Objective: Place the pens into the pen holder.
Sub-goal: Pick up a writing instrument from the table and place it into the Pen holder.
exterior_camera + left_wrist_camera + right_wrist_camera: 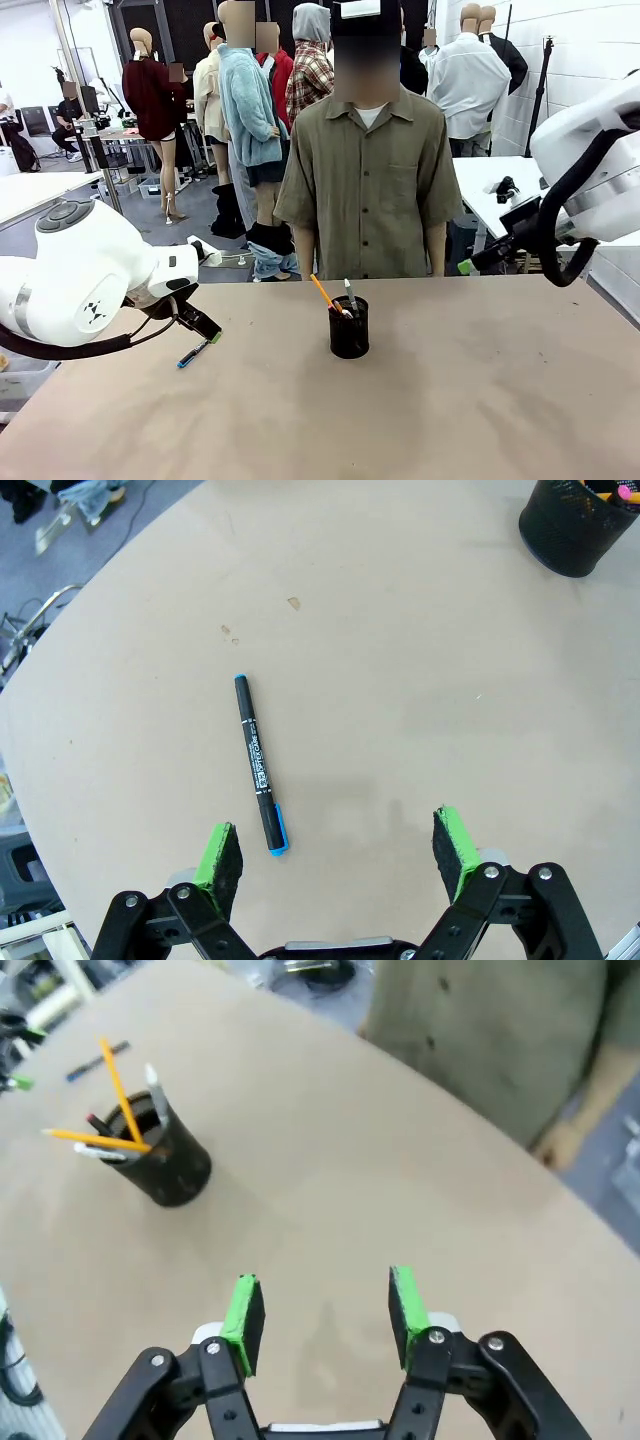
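Left gripper (338,858) is spread wide open, nothing pinched, with both green pads (222,860) hanging over the bare table (400,680). In its wrist view the marker (258,765), dark body with blue ends, lies flat on the tabletop. It runs from about 11 o'clock down to a spot just beside the pad on the 7 o'clock side. I can't say for sure it's clear of that pad, but it's definitely not between the jaws in any kind of grip.

From the front, the marker (193,353) sits at roughly 8 o'clock from the pen holder (349,330), well apart from it, right under the left gripper (205,330). The holder stands upright near the middle of the table. The orange pencil (324,293) leans out toward 11 o'clock and the silver pen (351,297) pokes up near 12.

Over on the other side, the right gripper (325,1315) has its jaws partly apart and empty, up off the table. The holder (170,1165) is away at its 10 o'clock. A person (368,190) in an olive shirt stands at 12 o'clock behind the holder, at the far edge.
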Motion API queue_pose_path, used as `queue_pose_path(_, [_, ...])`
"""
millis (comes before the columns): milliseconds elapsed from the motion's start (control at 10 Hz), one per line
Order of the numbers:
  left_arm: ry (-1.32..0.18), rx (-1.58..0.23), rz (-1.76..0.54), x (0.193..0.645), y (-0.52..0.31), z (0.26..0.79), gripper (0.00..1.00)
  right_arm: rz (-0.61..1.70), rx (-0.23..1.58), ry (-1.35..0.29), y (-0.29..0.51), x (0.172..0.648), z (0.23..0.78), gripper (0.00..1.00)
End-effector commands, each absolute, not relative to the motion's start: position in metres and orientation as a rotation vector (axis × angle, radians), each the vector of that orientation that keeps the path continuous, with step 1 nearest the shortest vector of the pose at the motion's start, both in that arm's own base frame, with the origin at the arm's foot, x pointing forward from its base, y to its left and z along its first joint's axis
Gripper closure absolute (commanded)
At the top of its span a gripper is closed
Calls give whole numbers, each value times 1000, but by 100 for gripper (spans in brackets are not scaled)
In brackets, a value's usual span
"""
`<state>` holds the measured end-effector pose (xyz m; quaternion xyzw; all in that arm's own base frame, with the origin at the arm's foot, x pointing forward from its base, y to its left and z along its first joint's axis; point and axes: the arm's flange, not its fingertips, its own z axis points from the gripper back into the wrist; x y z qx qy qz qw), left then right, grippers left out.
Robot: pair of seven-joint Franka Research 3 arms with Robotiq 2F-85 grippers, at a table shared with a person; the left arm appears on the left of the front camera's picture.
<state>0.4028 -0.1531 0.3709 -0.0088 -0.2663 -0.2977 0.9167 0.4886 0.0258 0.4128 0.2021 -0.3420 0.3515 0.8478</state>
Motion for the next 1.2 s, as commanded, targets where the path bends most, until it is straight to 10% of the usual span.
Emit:
queue_pose_path(0, [-550, -21, -608, 403, -151, 371, 0, 642, 392, -599, 31, 484, 434, 36])
queue_pose_path(700, [-548, -18, -612, 403, -153, 371, 0, 465, 249, -498, 22, 489, 430, 36])
queue_pose_path(1100, [-279, -46, -529, 510, -141, 367, 0, 465, 249, -498, 22, 489, 430, 36])
